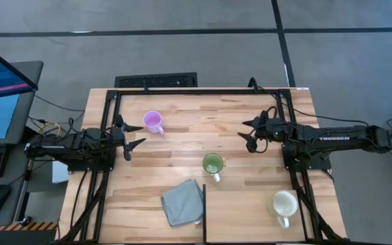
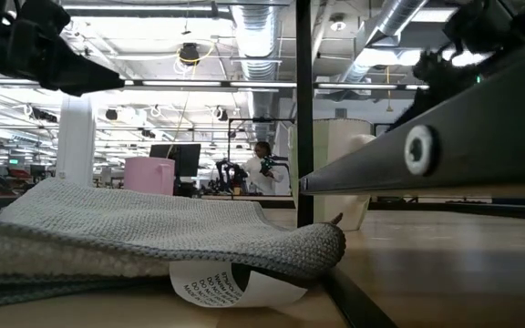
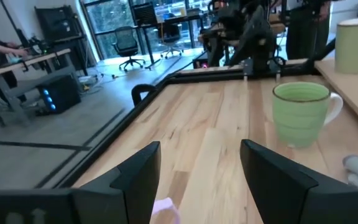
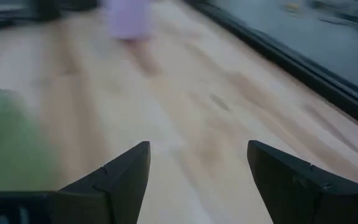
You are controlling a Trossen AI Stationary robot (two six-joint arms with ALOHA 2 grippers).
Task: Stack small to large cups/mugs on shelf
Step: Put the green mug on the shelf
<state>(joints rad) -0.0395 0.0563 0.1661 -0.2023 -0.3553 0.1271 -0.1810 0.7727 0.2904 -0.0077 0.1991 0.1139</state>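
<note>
Three handled mugs stand upright on their bases on the wooden table. The lilac mug (image 1: 153, 121) is at the far left, the green mug (image 1: 213, 164) in the middle and the cream mug (image 1: 284, 203) at the near right. My left gripper (image 1: 129, 136) hovers open just left of and nearer than the lilac mug. Its wrist view shows the green mug (image 3: 300, 112) ahead, the cream mug (image 3: 356, 34) beyond it, and a lilac sliver (image 3: 166, 211) between the fingers. My right gripper (image 1: 250, 133) hovers open at the far right. Its wrist view shows the lilac mug (image 4: 129, 18) and the green mug (image 4: 5, 143), both blurred.
A grey cloth (image 1: 182, 201) lies folded flat near the table's near edge, over a printed paper label (image 2: 226, 282). A thin dark bar (image 1: 204, 211) stands just right of it. A black frame (image 1: 203, 90) runs round the table's edges. People sit at desks in the room beyond.
</note>
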